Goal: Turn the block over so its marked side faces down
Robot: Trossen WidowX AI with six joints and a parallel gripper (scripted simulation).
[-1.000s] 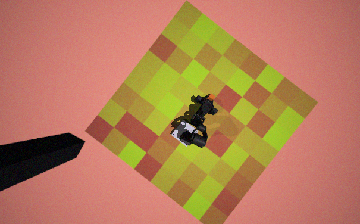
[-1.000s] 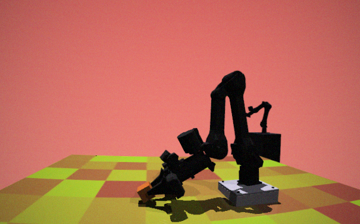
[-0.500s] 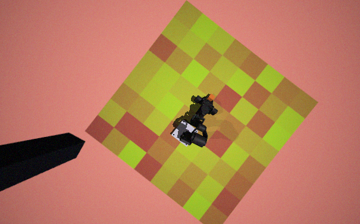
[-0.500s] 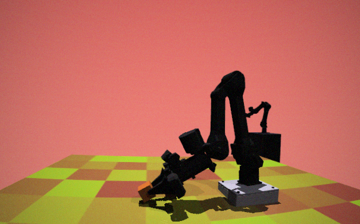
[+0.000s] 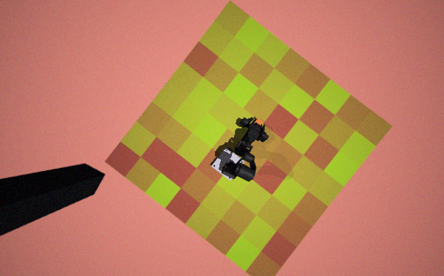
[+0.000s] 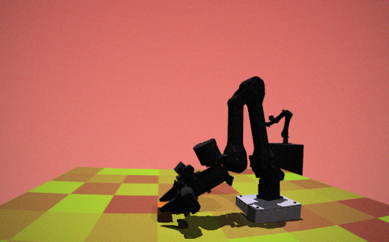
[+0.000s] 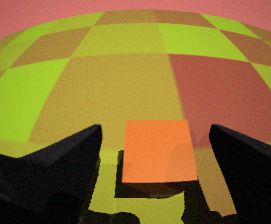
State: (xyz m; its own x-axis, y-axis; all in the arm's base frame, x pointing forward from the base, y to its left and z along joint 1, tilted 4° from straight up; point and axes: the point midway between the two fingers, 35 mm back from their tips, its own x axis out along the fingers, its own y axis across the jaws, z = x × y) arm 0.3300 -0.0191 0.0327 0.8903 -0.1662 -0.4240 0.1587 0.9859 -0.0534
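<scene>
The orange block sits flat on the checkered table. Its top is plain orange in the wrist view, and its near side is dark with shadow. No mark shows on the faces in view; the underside is hidden. My gripper is open, tilted low over the table. Its fingers stand on either side of the block, with a gap on both sides in the wrist view. In the exterior view the nearer finger hides part of the block.
The arm's white and grey base stands on the table behind the gripper. A black beam-like shape lies beyond the table's left corner in the top view. A dark box with a small arm on it stands behind the base.
</scene>
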